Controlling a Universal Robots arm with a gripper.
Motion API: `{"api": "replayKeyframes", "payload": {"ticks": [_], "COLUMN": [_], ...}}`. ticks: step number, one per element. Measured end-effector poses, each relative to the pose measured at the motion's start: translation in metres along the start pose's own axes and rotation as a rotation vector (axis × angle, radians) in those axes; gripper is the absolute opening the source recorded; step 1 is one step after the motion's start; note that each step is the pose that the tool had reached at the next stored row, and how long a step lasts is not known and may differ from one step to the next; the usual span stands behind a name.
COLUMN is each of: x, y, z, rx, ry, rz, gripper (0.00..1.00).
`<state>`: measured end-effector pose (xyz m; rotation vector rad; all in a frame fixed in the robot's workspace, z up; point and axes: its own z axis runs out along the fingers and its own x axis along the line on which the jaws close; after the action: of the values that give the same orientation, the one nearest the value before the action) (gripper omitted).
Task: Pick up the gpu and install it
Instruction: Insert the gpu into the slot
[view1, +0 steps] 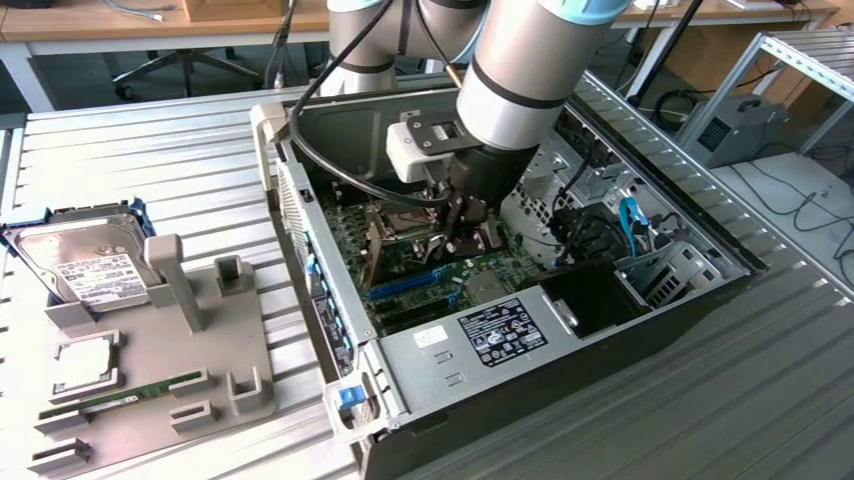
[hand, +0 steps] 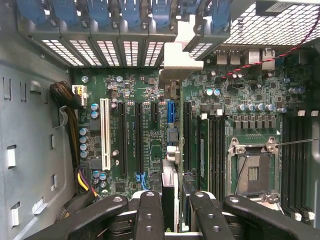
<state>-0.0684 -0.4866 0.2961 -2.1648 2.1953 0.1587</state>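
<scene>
The gripper (view1: 467, 235) is down inside the open computer case (view1: 587, 320). Its black fingers (hand: 150, 215) are pinched on the gpu (hand: 172, 150), which they hold by its top edge. The card stands on its thin edge, straight up and down, right over the green motherboard (hand: 150, 150). In the wrist view the card's silver end bracket (hand: 176, 57) is at the far end, up against the row of slot covers (hand: 105, 50) in the back wall of the case. The card sits in line with one of the long black slots (hand: 137, 135) on the board. I cannot tell if it is pushed all the way in.

Next to the card on the board there is a white slot (hand: 105, 132) and a small blue slot (hand: 170, 111). On the other side is the square metal socket for the chip (hand: 252, 172), with nothing in it. A bundle of coloured wires (hand: 80, 170) runs along the grey case wall.

In the exterior view the big grey robot arm (view1: 534, 60) comes down from the top into the case. The case lies on its side on a table (view1: 134, 150) made of metal strips. A white sticker (view1: 501, 333) is on the near wall of the case.

On the exterior view's left, well apart from the case, is a grey holder tray (view1: 200, 380). A silver hard drive (view1: 87, 262) with a white label leans at its far end. A narrow green RAM stick (view1: 127, 393) lies near the front of the tray, and a square silver chip (view1: 83, 358) lies between them.
</scene>
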Motion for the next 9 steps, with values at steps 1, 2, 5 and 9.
{"api": "replayKeyframes", "payload": {"ticks": [1,2,5,9], "x": [0.0,0.0,0.0001,0.0002], "y": [0.0,0.0,0.0,0.0], "z": [0.0002,0.0004,0.001,0.0019], "rx": [0.0,0.0,0.0,0.0], "ry": [-0.0001,-0.0001,0.0,0.0], "rz": [0.0,0.0,0.0,0.0], "gripper": [0.26,0.26,0.26,0.26]}}
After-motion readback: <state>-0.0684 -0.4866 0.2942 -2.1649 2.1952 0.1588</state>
